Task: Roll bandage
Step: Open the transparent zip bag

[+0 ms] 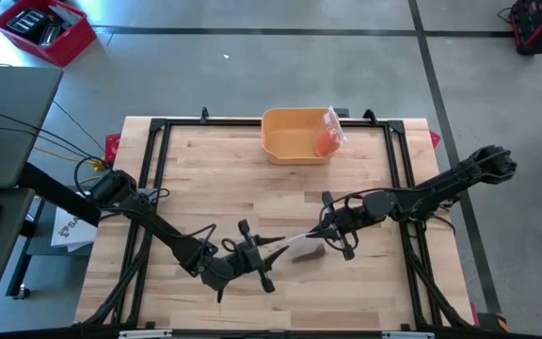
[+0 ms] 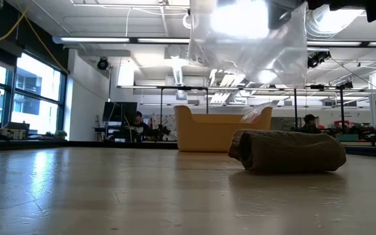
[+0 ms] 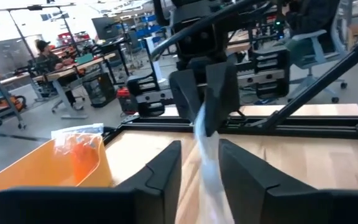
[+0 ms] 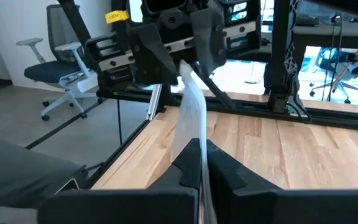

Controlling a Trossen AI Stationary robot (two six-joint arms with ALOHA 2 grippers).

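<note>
A brown rolled bandage (image 1: 310, 254) lies on its side on the wooden table, also seen in the low view (image 2: 289, 151). Just above it, a clear plastic bag (image 1: 301, 240) reaches between my two grippers. My left gripper (image 1: 278, 245) is partly open around the bag's left end and my right gripper (image 1: 331, 229) is shut on its right end. In the low view the bag (image 2: 247, 46) hangs above the bandage, clear of it. My left gripper has the clear bag's left end (image 4: 185, 70) loose between its two fingers, coming level from the table's left. The bag is lifted clear of the table and drawn toward the other gripper. My right gripper pinches the bag's right end (image 3: 205, 118) between its two fingers, coming level from the table's right. The bag is bunched into a narrow strip (image 4: 191, 118) running off toward my left gripper, clear of the table.
A yellow bin (image 1: 285, 141) stands at the table's far edge, with an orange item in a clear bag (image 1: 327, 137) on its right rim. A black frame (image 1: 163, 169) runs around the tabletop. People sit at benches in the room beyond.
</note>
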